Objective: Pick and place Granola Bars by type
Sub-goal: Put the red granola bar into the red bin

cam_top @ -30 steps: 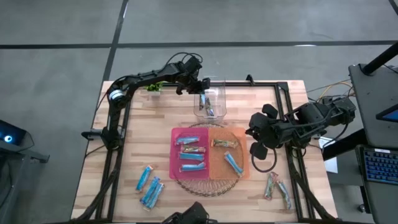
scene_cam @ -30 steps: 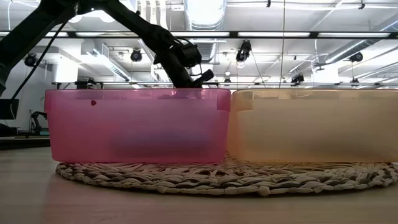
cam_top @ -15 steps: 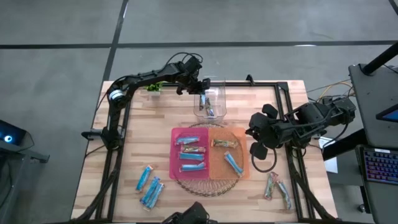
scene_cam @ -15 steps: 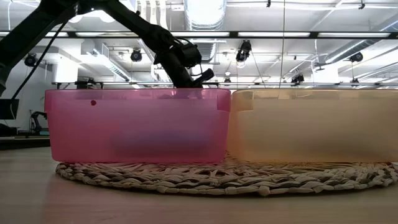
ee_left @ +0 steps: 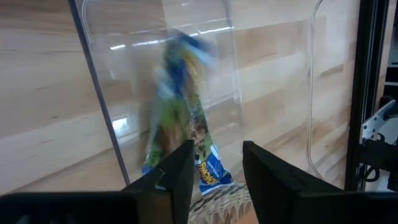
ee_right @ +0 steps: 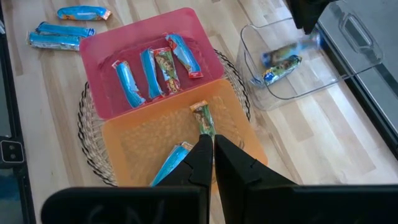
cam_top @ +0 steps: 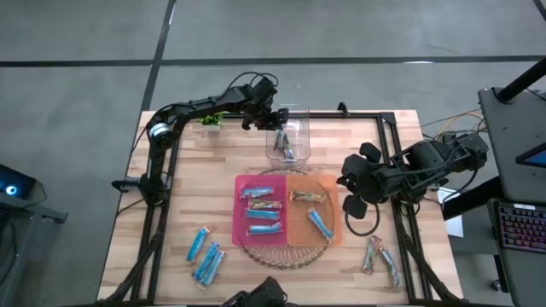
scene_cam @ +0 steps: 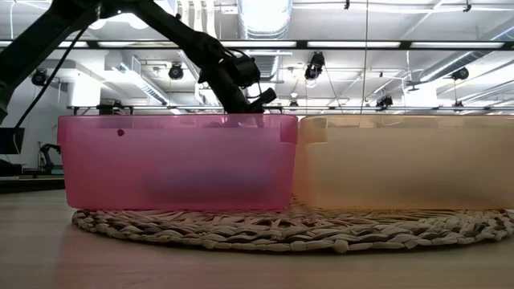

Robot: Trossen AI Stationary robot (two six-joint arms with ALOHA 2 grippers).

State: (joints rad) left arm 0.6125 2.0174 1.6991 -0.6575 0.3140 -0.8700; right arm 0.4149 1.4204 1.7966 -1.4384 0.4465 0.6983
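Inside clear bin (cam_top: pixel 288 143), shiny blue-green Granola Bars (ee_left: pixel 186 134), left gripper (ee_left: pixel 214 171) jaws apart, right gripper (ee_right: pixel 213 151) jaws together

Pink bin (cam_top: pixel 240 205): four Granola Bars (cam_top: pixel 264 210) lying flat, three light blue, one brown-tinted.
Orange bin (cam_top: pixel 336 209): one brown bar (cam_top: pixel 308 198) near the far wall, one blue bar (cam_top: pixel 321 223) lying slantwise.
Clear box (cam_top: pixel 300 128): blue and green bars (ee_left: pixel 186 124) inside, leaning.
Bench (cam_top: pixel 171 230), left front: three blue bars (cam_top: pixel 203 252) close together.
Bench, right front: a few tan-tinted bars (cam_top: pixel 380 257) bunched.
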